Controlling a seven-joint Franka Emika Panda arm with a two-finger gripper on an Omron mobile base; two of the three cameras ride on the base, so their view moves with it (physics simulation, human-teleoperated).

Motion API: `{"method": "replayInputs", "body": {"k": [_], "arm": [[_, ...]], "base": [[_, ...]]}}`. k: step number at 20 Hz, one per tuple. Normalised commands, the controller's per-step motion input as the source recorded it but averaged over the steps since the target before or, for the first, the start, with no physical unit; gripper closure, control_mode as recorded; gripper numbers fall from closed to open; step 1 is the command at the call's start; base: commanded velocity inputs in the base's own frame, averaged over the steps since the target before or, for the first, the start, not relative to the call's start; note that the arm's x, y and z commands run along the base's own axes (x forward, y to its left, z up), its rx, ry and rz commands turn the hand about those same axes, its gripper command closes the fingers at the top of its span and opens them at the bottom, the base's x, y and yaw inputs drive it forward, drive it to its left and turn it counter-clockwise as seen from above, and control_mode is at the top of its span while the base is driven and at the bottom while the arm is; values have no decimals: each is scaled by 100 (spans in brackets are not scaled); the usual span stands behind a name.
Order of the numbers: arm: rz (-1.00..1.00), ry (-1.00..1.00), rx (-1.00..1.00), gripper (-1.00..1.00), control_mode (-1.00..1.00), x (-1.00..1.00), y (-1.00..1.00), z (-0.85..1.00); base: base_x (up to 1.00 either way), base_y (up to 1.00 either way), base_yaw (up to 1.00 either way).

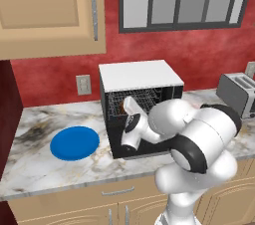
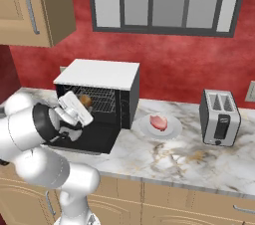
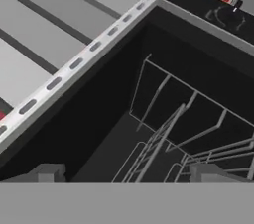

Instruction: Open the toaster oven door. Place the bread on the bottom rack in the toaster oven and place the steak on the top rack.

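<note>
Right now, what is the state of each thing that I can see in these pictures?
toaster oven: open, wire racks showing.
oven door: folded down flat on the counter.
bread: lying on a rack inside the oven.
steak: lying on the white plate, outside the oven.
blue plate: nothing on it.
slot toaster: upright, slots empty.
gripper: open, holding nothing, pointed into the oven.
</note>
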Motion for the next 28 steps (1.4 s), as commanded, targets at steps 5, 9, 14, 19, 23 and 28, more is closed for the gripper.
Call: {"method": "replayInputs", "body": {"k": [5, 9, 14, 19, 23, 28], "arm": [[8, -9, 0, -100, -100, 36, 0, 0], [7, -6, 0, -100, -100, 34, 1, -14], [8, -2, 0, -100, -100, 37, 1, -29], [8, -8, 0, -100, -100, 22, 0, -7], [6, -7, 0, -100, -100, 28, 0, 0], [2, 0, 0, -100, -100, 26, 0, 0]], "base": [[0, 0, 0], [0, 0, 0], [0, 0, 0], [0, 0, 0], [0, 0, 0], [0, 0, 0]]}}
